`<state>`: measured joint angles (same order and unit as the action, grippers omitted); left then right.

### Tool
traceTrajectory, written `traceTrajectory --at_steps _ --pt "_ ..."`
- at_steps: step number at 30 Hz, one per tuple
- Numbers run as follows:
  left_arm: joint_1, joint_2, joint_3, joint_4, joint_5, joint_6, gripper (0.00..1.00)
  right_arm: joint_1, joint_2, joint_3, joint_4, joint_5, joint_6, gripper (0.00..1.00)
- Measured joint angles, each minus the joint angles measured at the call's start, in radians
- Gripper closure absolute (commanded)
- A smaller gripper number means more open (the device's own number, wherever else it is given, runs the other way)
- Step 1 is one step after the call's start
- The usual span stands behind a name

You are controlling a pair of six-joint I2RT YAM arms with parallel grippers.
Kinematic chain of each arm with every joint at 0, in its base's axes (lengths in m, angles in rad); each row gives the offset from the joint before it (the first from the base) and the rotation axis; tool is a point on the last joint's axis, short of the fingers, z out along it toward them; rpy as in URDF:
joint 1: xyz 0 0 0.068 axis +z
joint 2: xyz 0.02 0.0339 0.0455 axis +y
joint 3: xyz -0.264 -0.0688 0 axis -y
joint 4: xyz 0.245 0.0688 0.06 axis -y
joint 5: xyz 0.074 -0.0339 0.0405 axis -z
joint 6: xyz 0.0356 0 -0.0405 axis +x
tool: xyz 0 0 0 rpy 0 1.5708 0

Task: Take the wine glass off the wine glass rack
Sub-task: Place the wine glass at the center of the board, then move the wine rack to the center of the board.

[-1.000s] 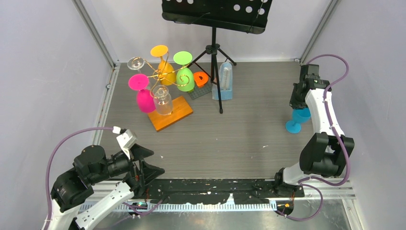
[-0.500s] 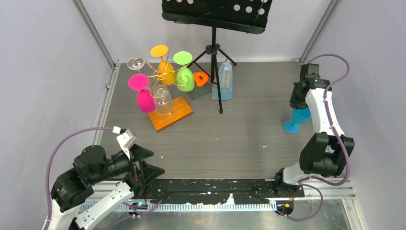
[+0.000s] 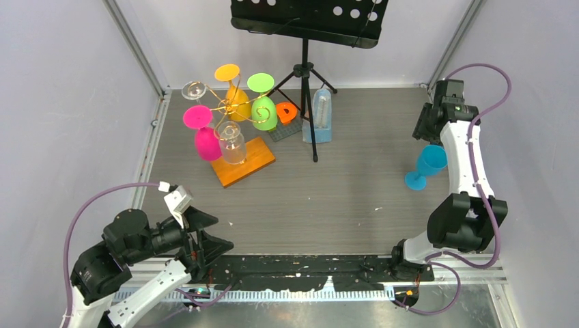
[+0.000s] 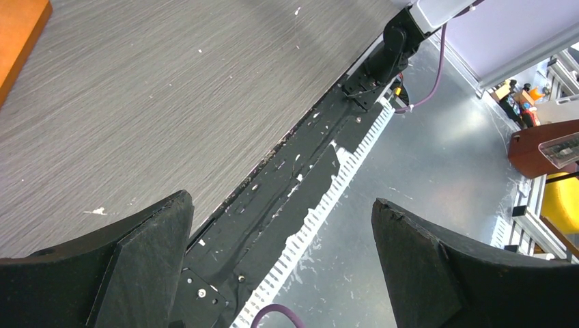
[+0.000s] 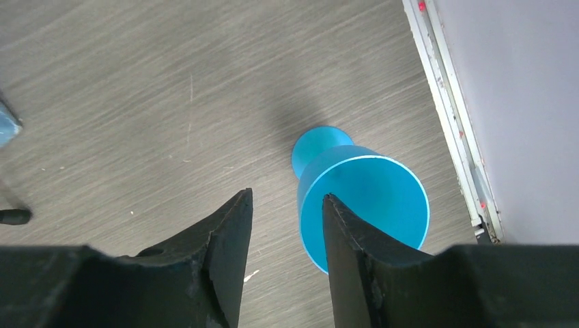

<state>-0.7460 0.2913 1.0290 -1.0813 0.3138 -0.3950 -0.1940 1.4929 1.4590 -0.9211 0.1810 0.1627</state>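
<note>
The right pincer (image 5: 285, 199) is apart and empty. Just below it the blue wine glass (image 5: 369, 205) stands upright alone, seemingly delivered. The left pincer (image 4: 281, 202) is wide apart.

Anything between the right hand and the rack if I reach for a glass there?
Yes. The music stand's tripod and a pale blue metronome stand on the table between the right hand and the wine glass rack. Only bare table lies between the left hand and the rack.
</note>
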Motion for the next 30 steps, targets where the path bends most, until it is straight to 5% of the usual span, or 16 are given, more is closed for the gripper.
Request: traceTrajectory --at_steps 9,30 --pt "0.000 0.000 0.052 -0.048 -0.037 0.000 0.00 0.035 -0.059 0.110 -0.008 -0.040 0.015 0.45" --pt "0.000 -0.034 0.064 -0.106 -0.218 -0.073 0.00 0.431 -0.292 0.068 0.142 -0.291 0.116 0.36"
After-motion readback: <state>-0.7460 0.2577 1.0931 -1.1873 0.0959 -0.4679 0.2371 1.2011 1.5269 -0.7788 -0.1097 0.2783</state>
